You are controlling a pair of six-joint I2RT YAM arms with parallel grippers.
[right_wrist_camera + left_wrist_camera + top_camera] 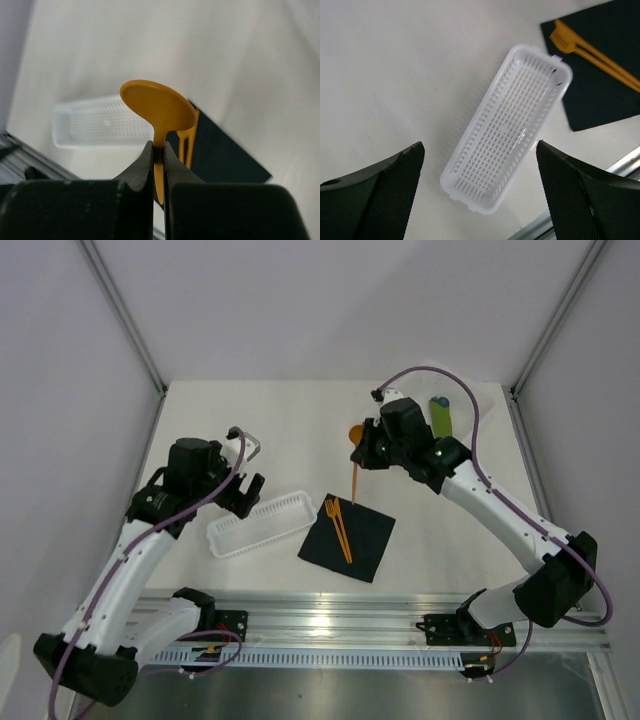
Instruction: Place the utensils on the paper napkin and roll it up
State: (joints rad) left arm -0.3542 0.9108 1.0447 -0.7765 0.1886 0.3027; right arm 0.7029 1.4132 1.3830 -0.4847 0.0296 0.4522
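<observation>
The black paper napkin (360, 540) lies flat on the table in front of the arms. Two orange utensils (340, 530), one of them a fork, lie side by side on its left part. They also show in the left wrist view (592, 52) on the napkin (600, 95). My right gripper (372, 447) is shut on the neck of the orange spoon (157, 105). It holds the spoon above the napkin's far corner, bowl up and handle hanging down toward the napkin (220, 157). My left gripper (480, 192) is open and empty above a white basket.
A white slotted plastic basket (260, 523) lies empty just left of the napkin and touches its left edge; it also shows in the left wrist view (507, 130). A green rolled bundle with a blue tip (440, 416) lies at the far right. Metal rails run along the near edge.
</observation>
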